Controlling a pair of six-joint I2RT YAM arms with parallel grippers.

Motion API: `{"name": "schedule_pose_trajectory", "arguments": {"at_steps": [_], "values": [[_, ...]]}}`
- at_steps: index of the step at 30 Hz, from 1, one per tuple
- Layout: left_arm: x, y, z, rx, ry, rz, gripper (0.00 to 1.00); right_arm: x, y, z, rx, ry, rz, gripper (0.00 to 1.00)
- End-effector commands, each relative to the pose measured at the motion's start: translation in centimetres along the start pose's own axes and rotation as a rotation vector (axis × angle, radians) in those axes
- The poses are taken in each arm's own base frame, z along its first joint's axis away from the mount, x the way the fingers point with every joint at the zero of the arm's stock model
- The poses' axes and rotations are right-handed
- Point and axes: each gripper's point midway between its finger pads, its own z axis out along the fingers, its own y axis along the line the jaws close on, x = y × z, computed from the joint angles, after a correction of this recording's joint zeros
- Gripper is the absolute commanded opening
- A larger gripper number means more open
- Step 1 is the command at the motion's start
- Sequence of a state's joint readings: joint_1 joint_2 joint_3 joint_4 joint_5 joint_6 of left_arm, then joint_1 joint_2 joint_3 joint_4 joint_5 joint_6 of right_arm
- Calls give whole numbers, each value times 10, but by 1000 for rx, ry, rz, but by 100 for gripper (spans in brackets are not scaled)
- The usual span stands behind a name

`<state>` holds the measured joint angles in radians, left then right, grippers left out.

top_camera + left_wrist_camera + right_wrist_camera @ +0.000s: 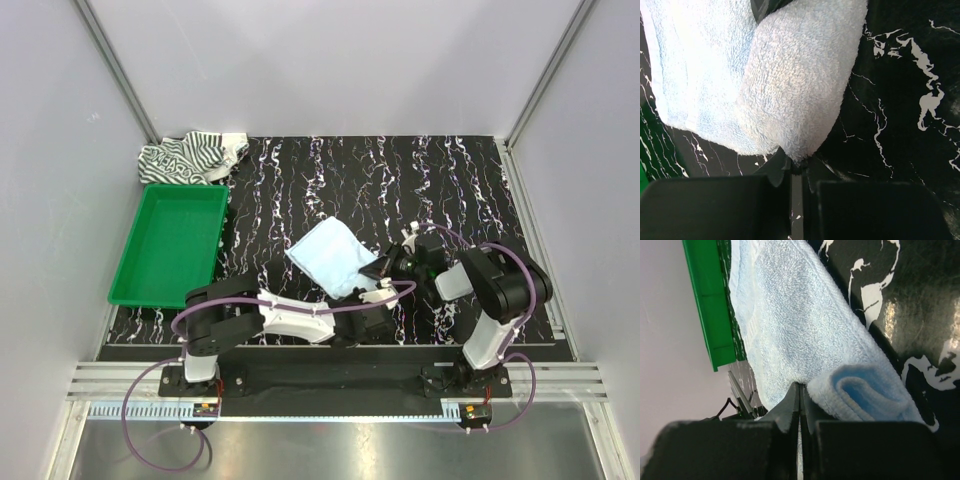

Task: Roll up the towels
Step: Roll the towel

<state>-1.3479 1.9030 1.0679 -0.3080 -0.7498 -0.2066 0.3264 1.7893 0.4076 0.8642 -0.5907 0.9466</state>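
The light blue towel (328, 255) lies partly folded on the black marbled table (440, 180), in front of both arms. My left gripper (372, 293) is at its near corner, and in the left wrist view this gripper (796, 165) is shut on the corner tip of the blue towel (790, 75). My right gripper (392, 262) is at the towel's right edge. Seen from the right wrist, it (800, 387) is shut with its tips pinched into the blue towel (800, 315), beside a curled fold (865, 395). The striped towel (190, 157) lies crumpled at the back left.
A green plastic tray (170, 243) stands at the left of the table, in front of the striped towel, and its rim (707, 300) shows in the right wrist view. White walls enclose the table on three sides. A rail runs along the near edge.
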Motion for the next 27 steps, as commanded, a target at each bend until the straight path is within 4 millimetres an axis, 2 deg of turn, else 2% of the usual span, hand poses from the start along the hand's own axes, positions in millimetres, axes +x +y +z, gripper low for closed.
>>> {"name": "schedule_pose_trajectory", "arguments": {"at_steps": [1, 2, 3, 5, 6, 7, 8, 9, 11, 12, 13, 14, 15, 16, 20, 21, 23, 24, 26, 27], "values": [[10, -22, -2, 144, 20, -22, 0, 8, -19, -5, 133, 33, -2, 1], [8, -22, -4, 152, 14, -39, 0, 3, -11, -8, 127, 20, -29, 4], [6, -25, -6, 180, 13, -48, 0, 5, -17, -11, 174, 28, -14, 10], [-1, -24, -11, 199, -1, -85, 0, -9, -1, -14, 182, 3, -64, 25], [-3, -27, -14, 227, -1, -95, 0, -8, -7, -18, 236, 11, -52, 29], [-9, -26, -18, 244, -12, -120, 0, -19, 3, -18, 237, -8, -72, 35], [-12, -26, -20, 257, -11, -145, 0, -26, 10, -21, 243, -21, -106, 46], [-14, -30, -24, 292, -11, -165, 0, -26, 6, -26, 294, -18, -100, 52], [-19, -30, -27, 328, -1, -214, 0, -47, 27, -31, 300, -63, -157, 62], [-20, -32, -30, 358, 13, -228, 0, -47, 21, -38, 369, -58, -152, 68], [-22, -31, -31, 372, 21, -246, 0, -63, 35, -41, 373, -91, -189, 69], [-24, -32, -33, 389, 27, -276, 0, -71, 41, -47, 390, -113, -205, 69], [-24, -35, -36, 420, 36, -293, 0, -75, 37, -56, 452, -120, -202, 73], [-24, -34, -36, 436, 46, -317, 0, -91, 52, -61, 457, -155, -225, 73], [-26, -33, -41, 505, 66, -408, 0, -124, 65, -97, 569, -253, -221, 73], [-31, -35, -47, 554, 62, -432, 0, -125, 64, -106, 604, -265, -216, 74], [-31, -30, -47, 592, 73, -492, 0, -132, 78, -119, 602, -309, -227, 73], [-40, -26, -51, 641, 52, -536, 0, -132, 80, -123, 604, -313, -222, 73], [-38, -24, -54, 696, 57, -596, 0, -130, 91, -133, 581, -339, -230, 74], [-44, -20, -55, 744, 41, -642, 0, -128, 91, -135, 576, -342, -230, 73]]}}
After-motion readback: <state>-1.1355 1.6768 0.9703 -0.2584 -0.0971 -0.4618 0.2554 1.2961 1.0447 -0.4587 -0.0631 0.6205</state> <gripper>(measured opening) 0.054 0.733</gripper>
